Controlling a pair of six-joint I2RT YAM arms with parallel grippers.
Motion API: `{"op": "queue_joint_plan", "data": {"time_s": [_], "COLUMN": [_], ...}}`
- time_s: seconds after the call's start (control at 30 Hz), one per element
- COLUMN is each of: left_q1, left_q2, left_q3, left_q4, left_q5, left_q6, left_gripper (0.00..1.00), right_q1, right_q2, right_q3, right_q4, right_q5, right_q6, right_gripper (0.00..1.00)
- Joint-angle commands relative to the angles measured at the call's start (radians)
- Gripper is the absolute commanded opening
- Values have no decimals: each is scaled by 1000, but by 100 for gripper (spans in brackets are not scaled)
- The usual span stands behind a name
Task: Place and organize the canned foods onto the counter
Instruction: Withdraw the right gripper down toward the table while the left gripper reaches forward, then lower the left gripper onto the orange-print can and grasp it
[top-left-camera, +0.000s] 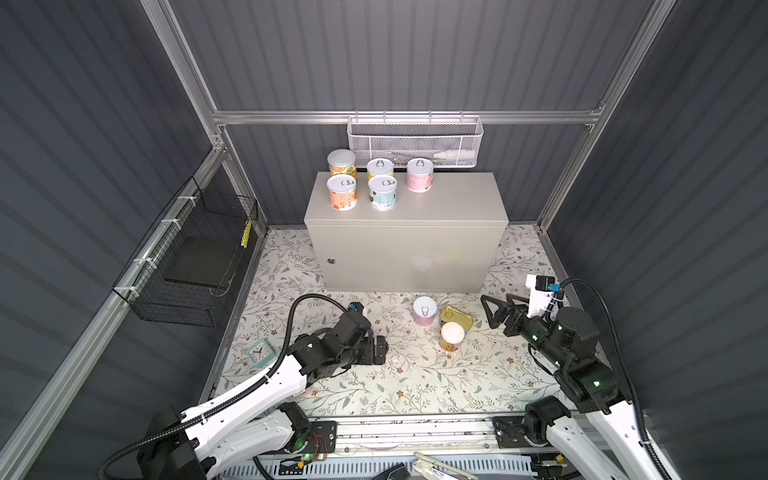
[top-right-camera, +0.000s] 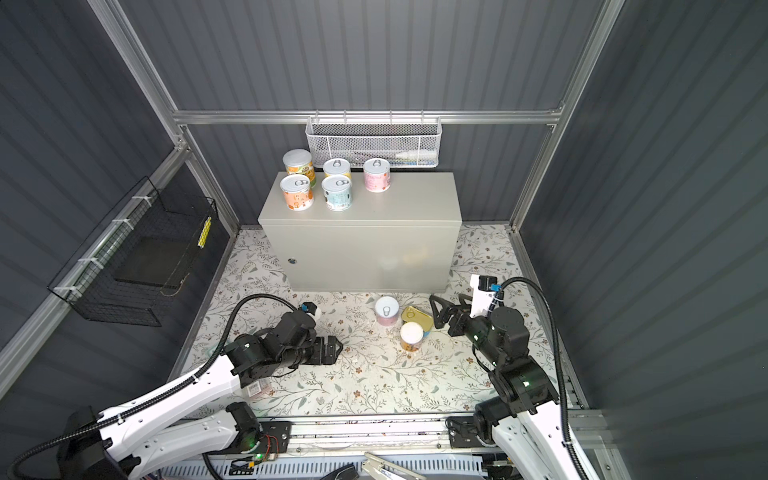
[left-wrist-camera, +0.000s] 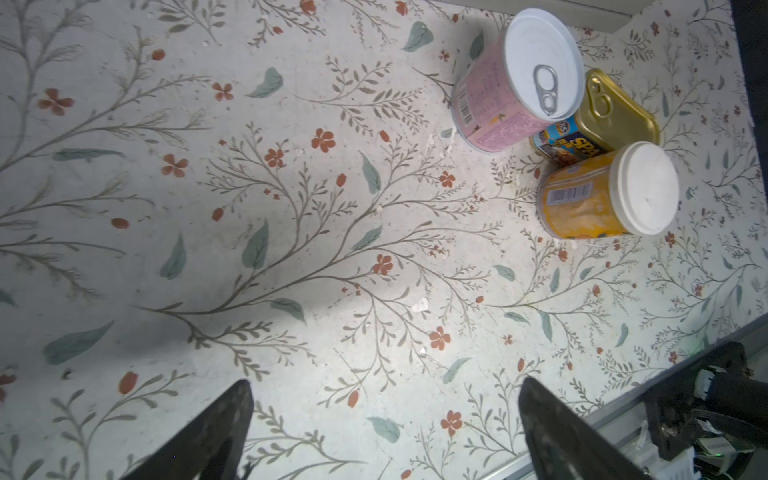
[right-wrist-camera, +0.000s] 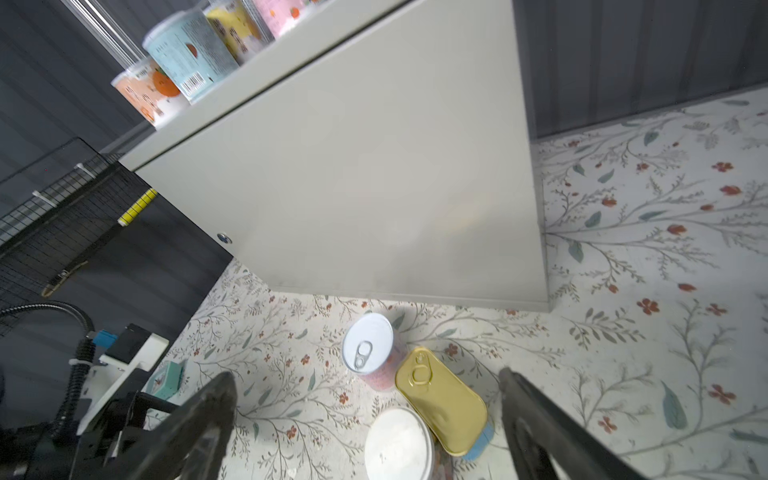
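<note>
Right gripper (top-left-camera: 503, 307) gapes wide, empty, just right of the tin (top-left-camera: 457, 319), pink can (top-left-camera: 424, 309) and orange can (top-left-camera: 452, 336), huddled lower centre in both top views. Best span the tin's narrow width, lift straight, and set it on the counter's (top-left-camera: 457, 199) bare right half.

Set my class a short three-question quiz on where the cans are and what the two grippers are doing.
1. How many cans stand on the counter?
2. True or false: the right gripper is gripping the gold tin.
3. The left gripper is: A) open and empty, over the floral mat; B) shut on a can; C) resting on the counter.
Key: 1) Five. 2) False: its jaws are open and the gold tin lies on the floral mat. 3) A.
</note>
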Motion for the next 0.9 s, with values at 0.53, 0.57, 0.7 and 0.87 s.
{"op": "queue_joint_plan", "data": {"time_s": [0.53,0.57,0.7,0.87], "left_q1": [-290,-293,-302,-302], "left_q2": [614,639,726,773], "left_q3": [389,410,481,501], "left_q4": [327,332,349,371], "left_q5": [-69,-67,-70,-137], "left_q6": [-16,-13,-1,-6], "left_gripper": [100,100,100,100], "right_q1": [-4,-4,-4,-4], "right_q2": [-248,-261,-289,-286], "right_q3": [-206,-212,-222,-211], "right_q4": [-147,-147,-138,-154], "right_q5": [-2,-2,-3,9], "right_q6": [58,59,60,57], "right_gripper": [99,99,99,99]}}
